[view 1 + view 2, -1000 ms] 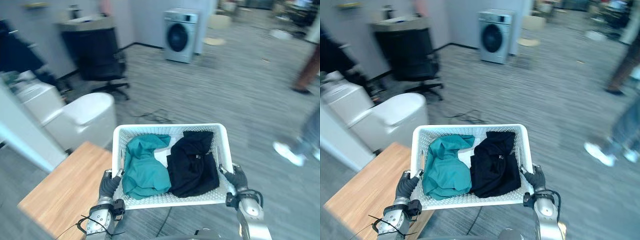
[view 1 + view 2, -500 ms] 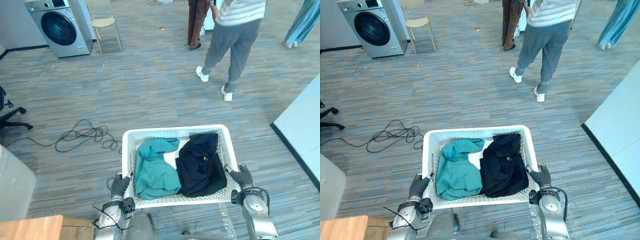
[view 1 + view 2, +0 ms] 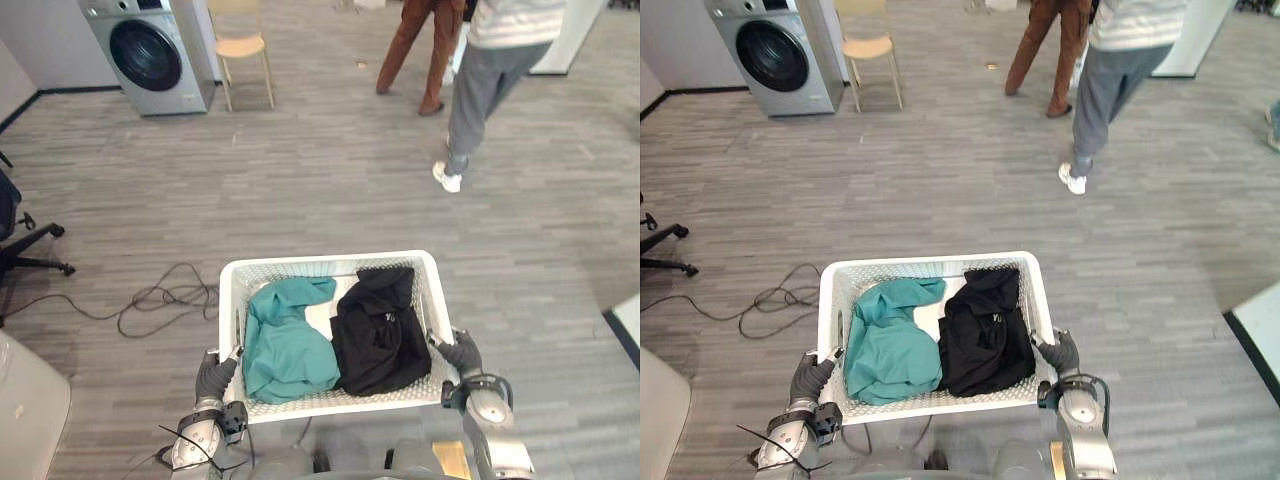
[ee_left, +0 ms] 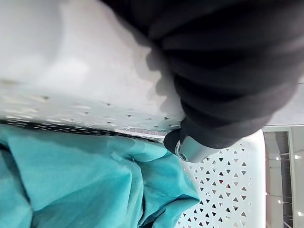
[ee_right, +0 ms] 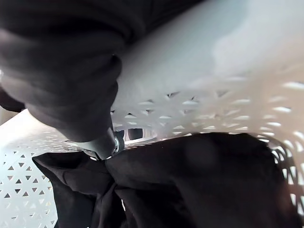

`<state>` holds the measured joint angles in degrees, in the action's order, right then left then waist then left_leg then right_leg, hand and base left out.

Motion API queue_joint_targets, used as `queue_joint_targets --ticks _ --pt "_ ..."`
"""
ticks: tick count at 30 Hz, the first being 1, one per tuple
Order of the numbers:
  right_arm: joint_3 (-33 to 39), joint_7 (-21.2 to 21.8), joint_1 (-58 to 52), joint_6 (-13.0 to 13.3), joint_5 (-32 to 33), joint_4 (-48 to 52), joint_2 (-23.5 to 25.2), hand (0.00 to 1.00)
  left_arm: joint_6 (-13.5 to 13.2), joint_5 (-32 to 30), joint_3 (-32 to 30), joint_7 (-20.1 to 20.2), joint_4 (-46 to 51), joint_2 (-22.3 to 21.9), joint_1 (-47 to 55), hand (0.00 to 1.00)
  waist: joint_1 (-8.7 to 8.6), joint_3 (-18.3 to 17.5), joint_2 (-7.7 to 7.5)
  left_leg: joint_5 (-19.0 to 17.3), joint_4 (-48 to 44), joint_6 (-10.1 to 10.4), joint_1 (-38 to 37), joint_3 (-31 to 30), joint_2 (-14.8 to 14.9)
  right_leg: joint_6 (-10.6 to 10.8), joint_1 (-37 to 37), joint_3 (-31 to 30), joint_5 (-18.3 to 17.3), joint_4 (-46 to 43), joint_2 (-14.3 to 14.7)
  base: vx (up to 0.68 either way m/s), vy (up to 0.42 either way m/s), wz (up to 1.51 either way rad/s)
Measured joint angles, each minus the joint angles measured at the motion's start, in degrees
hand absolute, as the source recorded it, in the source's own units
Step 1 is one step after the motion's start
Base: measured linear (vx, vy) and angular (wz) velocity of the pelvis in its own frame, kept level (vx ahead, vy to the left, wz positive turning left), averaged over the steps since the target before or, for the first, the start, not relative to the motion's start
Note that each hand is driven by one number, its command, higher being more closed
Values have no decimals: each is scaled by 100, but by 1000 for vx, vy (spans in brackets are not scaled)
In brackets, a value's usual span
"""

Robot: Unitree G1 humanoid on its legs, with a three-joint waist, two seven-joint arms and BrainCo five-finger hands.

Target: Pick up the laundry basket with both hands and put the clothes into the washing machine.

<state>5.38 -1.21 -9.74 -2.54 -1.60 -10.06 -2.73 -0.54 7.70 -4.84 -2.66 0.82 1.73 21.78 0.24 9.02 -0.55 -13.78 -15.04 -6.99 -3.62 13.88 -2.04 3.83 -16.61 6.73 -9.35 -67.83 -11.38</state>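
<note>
Floor [image 3: 300,180]; L hand [image 3: 215,377], R hand [image 3: 460,352] fingers curled round basket [image 3: 330,260] rim.

Front centre: laundry basket [image 3: 330,260] between left hand [image 3: 214,378] and right hand [image 3: 461,353]; in it, garment [image 3: 285,345] at left, second garment [image 3: 380,335] at right. Far behind left: washing machine [image 3: 152,52], chair [image 3: 243,45] just right of it

Up close it has two silver-grey metal arms, the left arm [image 3: 195,450] and right arm [image 3: 488,405], with rounded wrist housings. The left hand [image 3: 215,378] and right hand [image 3: 460,353] wear dark ribbed covers, and the fingertips [image 4: 187,148] are silver edged in black.
</note>
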Motion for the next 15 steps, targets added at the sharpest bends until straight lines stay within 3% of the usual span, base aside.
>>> queue_joint_targets --ticks 3,4,5,6,7,8,10,11,12,13,14,15 --pt "171 5 -279 2 48 473 116 100 8 0 168 8 286 100 -2 100 -116 31 64 -140 430 253 -609 -367 101 25 -571 393 -101 2154 64 551 -1 59" --pt "206 7 -409 19 119 612 140 100 8 -1 215 32 386 150 2 100 -116 2 62 -255 539 447 -818 -408 134 31 -514 494 204 3781 154 588 -89 39" --pt "205 8 -447 30 152 656 157 100 7 -1 221 43 420 187 -3 100 -117 -38 8 -318 573 550 -899 -416 118 5 -471 508 415 4518 205 711 -147 43" --pt "190 0 -503 38 170 707 168 100 8 -14 221 48 431 199 -4 100 -115 -120 -121 -499 709 823 -1245 -452 93 -144 -459 480 873 5280 244 626 -160 37" --pt "188 -2 -532 37 171 710 160 100 14 -45 226 50 425 187 0 100 -134 -169 -183 -568 724 934 -1434 -529 119 -322 -456 359 1131 5145 295 672 -205 55" --pt "192 -32 -575 33 182 702 117 100 40 -117 273 49 377 102 -14 100 -185 -264 -79 -644 589 1057 -1646 -666 349 -327 -405 271 1324 4660 441 699 -223 36" --pt "194 -38 -584 30 230 881 -31 100 38 -149 267 47 397 -77 -21 100 -211 -366 304 -585 -657 1102 -1276 -722 818 -444 -194 551 740 4317 696 746 -262 21" --pt "197 -39 -587 30 256 940 -72 100 28 -153 254 48 413 -144 -28 100 -229 -344 419 -473 -1290 1102 -1058 -747 963 -475 -54 615 598 4308 810 649 -248 7" --pt "190 -40 -592 30 323 999 -157 100 19 -152 222 55 420 -235 -35 100 -229 -270 625 219 -2724 1017 -563 -754 1284 -578 327 665 409 4400 1023 628 -199 -17" --pt "146 -63 -596 30 337 1035 -214 100 23 -152 198 70 419 -266 -12 100 -175 -270 729 1479 -3762 977 -101 -761 1516 -643 690 641 289 4574 1187 630 -168 -33" --pt "143 -122 -649 34 378 1085 -226 100 14 -143 209 88 421 -243 2 100 -73 -239 737 1809 -4693 1114 312 -851 1675 -680 1050 593 223 4828 1297 603 -102 -42" --pt "154 -173 -662 34 386 1097 -219 100 -6 -138 223 126 430 -241 3 100 -26 -216 759 1548 -5633 1030 929 -907 1736 -681 1514 469 156 5145 1375 592 -75 -49"
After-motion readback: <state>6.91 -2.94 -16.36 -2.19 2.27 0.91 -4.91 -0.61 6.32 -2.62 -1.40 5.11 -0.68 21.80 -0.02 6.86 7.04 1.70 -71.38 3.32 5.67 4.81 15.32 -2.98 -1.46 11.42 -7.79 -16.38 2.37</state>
